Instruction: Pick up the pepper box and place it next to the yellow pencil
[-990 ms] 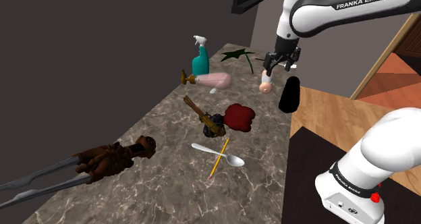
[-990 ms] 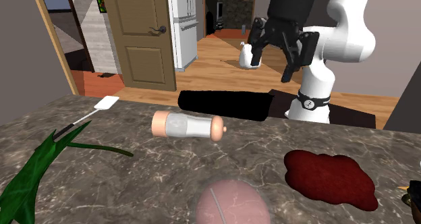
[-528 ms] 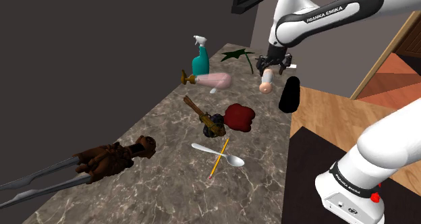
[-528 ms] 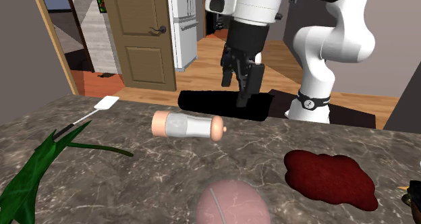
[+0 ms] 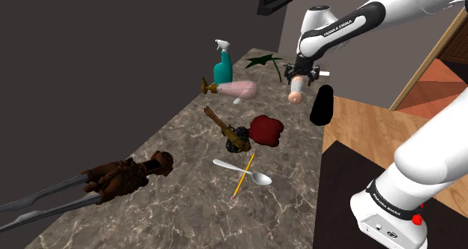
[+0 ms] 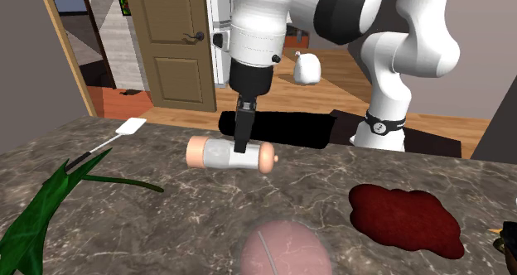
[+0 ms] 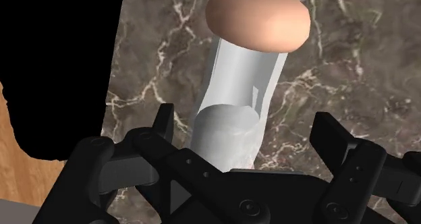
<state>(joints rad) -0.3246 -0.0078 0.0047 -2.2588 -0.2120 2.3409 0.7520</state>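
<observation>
Gripper [image 7: 246, 131] wide open, holding nothing. Pepper mill [image 7: 243, 74] lies on its side on the marble counter [image 7: 337, 67], right under the hand. Its clear body sits between the two fingers and neither touches it. Yellow pencil [image 5: 240, 184] is well away from the hand, crossing a spoon [image 5: 225, 166].

The pepper box [image 6: 230, 155] lies on its side on the table [image 5: 172, 210], near its edge. My tool [image 7: 246, 127] is over it, 1 finger on each side, neither touching. The pencil [image 5: 243, 175] lies well apart, nearer my stand, crossing a spoon [image 5: 225, 166]. A crumpled heap [image 5: 266, 130] sits between the 2.
</observation>
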